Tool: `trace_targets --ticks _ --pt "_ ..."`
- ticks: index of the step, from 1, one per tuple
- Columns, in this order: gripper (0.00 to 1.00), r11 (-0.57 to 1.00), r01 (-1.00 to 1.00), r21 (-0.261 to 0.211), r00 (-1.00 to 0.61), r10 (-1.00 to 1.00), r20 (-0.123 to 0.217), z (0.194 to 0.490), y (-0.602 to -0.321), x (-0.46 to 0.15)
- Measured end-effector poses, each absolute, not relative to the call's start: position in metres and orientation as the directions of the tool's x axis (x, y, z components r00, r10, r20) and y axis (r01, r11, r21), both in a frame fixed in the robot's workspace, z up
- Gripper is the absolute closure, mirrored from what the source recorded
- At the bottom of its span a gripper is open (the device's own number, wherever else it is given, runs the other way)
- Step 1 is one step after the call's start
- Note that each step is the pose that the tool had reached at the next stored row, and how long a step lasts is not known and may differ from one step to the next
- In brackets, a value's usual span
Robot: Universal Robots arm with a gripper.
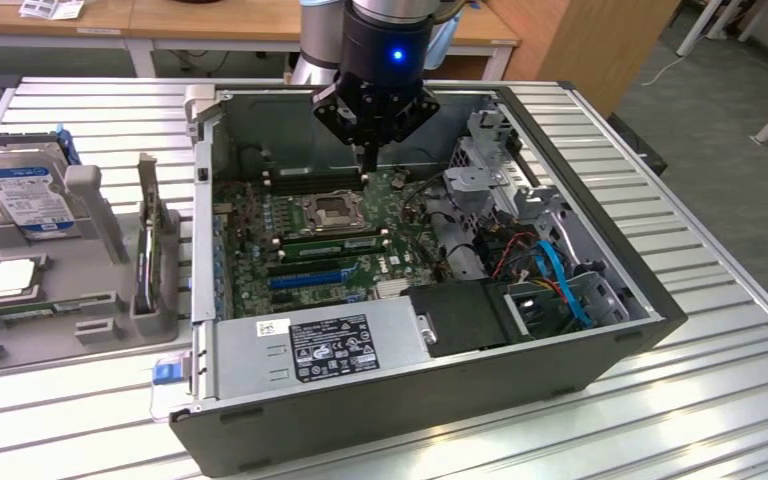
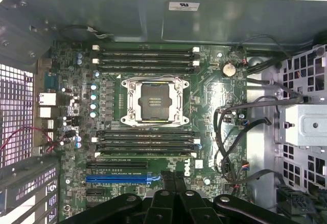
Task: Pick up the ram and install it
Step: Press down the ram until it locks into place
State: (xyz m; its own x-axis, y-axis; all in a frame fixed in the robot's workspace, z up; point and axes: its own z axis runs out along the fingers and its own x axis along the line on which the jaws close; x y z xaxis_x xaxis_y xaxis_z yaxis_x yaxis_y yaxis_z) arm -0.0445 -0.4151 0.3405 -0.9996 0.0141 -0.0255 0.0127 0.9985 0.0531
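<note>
1. Ram (image 1: pixel 157 245): best guess is the long thin stick standing on edge in the grey tray (image 1: pixel 91 330), to the exterior view's left of the case (image 1: pixel 491 390). Well apart from the gripper, untouched. Probably set on its long edge so the top edge is free to pinch.
2. Gripper (image 1: pixel 371 168): fingers (image 2: pixel 168 180) pressed together, holding nothing. Hangs inside the open case, above the motherboard (image 2: pixel 214 96), nearest the lower bank of memory slots (image 2: pixel 145 59) beside the CPU socket (image 2: pixel 155 100). Pointing straight down, suited to a vertical push or pick.
3. Slots: upper bank and lower bank (image 2: pixel 145 141) flank the socket. Latches show white at the slot ends. Cannot tell whether any slot is filled. Socket itself looks bare, frame closed.
4. Tray contents, besides the stick: blue-labelled hard drive (image 1: pixel 24 190) propped in its own cradle, square silver CPU chip (image 1: pixel 11 278) lying flat in a recess. Each part in a separate nest, presumably for repeatable pickup.
5. Case: lying on its side with the panel off, so the board faces up for top-down access. Holds the board, the power supply (image 1: pixel 344 340) along the near wall, and the drive cage with loose cables on the exterior view's right.
6. Case and tray side by side on the ribbed metal surface (image 1: pixel 704 300).
</note>
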Motion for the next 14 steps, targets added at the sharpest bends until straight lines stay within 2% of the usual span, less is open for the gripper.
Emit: trace_targets --ticks 14 --pt "0.9 0.998 0.035 0.053 -0.999 0.036 -0.026 0.3404 -0.4151 -0.0445"
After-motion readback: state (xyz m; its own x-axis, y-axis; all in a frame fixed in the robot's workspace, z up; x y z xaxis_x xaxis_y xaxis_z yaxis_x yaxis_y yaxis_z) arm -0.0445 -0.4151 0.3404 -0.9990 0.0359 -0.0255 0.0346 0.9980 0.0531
